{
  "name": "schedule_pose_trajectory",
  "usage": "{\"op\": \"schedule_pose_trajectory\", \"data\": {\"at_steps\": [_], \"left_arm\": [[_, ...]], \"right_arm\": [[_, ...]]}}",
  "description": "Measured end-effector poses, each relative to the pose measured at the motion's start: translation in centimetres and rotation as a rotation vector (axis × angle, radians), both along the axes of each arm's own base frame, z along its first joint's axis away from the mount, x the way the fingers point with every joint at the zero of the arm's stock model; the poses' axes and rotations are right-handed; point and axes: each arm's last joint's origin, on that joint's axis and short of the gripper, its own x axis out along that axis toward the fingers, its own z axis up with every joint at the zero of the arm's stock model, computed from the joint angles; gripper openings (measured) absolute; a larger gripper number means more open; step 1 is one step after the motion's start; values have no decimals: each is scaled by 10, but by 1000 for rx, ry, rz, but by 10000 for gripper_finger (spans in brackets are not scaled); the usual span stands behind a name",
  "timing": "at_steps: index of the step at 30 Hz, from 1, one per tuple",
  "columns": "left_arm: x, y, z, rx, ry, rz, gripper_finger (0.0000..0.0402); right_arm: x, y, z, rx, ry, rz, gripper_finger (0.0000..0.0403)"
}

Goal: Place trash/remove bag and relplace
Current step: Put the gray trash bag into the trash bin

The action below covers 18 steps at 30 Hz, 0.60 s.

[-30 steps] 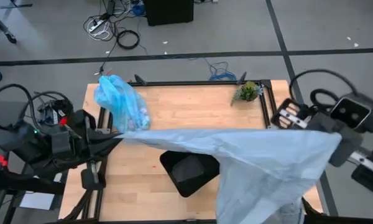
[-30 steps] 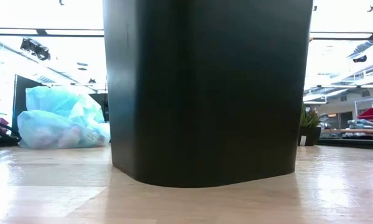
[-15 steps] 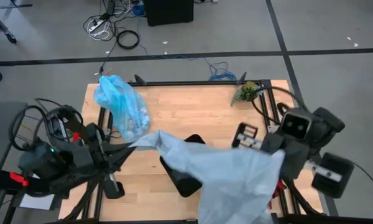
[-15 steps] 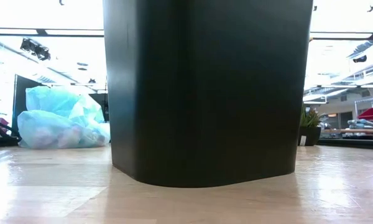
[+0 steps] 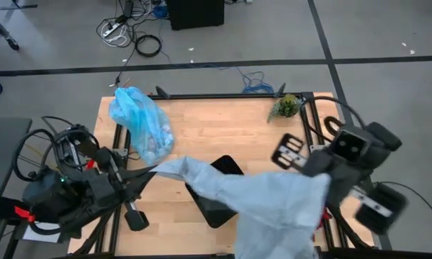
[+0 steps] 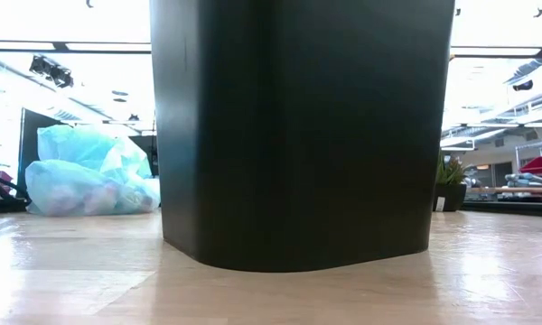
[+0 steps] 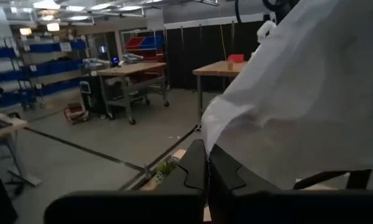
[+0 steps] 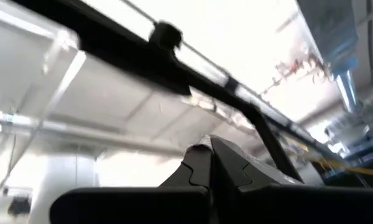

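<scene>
Your left gripper (image 5: 158, 168) and right gripper (image 5: 324, 181) are both pinching the pale grey-blue bag (image 5: 266, 205) over the black bin (image 5: 214, 205); the cyan bag (image 5: 138, 121) of trash (image 5: 157, 144) is sitting at the table's (image 5: 223, 122) far-left corner

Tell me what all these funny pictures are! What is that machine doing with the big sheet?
It is a robot with two dark arms at a wooden table. One picture looks down from above, one sits low on the table, and two come from little cameras on the arms' wrists.

The left gripper and the right gripper each pinch, jaws shut, one end of a pale grey-blue plastic bag and hold it stretched over a black bin. In the low picture that bin fills the middle.

At the table's back left corner lies a bright blue bag, tied up, with pale wads faintly showing inside. A small green plant stands at the back right.
</scene>
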Motion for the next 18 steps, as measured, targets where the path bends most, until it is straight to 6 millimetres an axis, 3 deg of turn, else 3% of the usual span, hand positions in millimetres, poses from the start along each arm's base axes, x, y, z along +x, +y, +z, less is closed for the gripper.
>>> {"op": "schedule_pose_trajectory", "data": {"at_steps": [7,12,18], "left_arm": [[-11,1,5,-57,-35,-32,3],[-9,-6,-3,-17,-45,-81,2],[7,-6,-9,30,-188,-472,1]], "right_arm": [[24,-19,-5,10,52,90,0],[34,-35,-5,28,50,89,0],[42,-50,-5,42,51,115,0]]}}
